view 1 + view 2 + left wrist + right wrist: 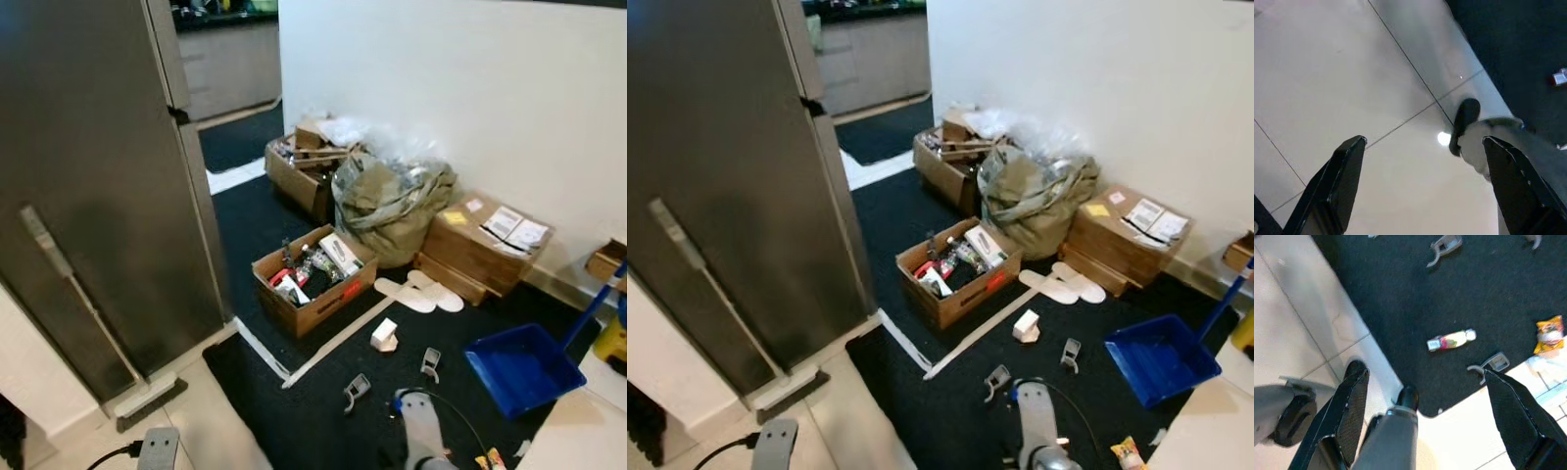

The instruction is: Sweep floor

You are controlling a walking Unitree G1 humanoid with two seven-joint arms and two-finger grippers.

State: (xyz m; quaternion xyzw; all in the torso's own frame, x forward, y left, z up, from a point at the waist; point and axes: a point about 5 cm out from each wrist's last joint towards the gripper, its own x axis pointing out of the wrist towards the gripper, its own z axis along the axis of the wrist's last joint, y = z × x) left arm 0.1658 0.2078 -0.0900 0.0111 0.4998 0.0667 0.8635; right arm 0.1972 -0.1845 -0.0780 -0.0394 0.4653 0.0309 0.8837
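White wall (460,88) ran along the right, plain, w/ a pale skirting at its foot. Dark grey fridge (88,186) stood tall on the left, matte front, faint reflections. Floor was pale glossy tile (211,421) nr the camera, w/ a black carpet (313,401) over most of the middle, edged by a white strip (333,345). Beyond, a doorway opened onto more dark carpet (240,137) and grey cabinets (230,64) at the back. Light was even, indoor; a bright lamp glare (1444,138) showed on the tile.
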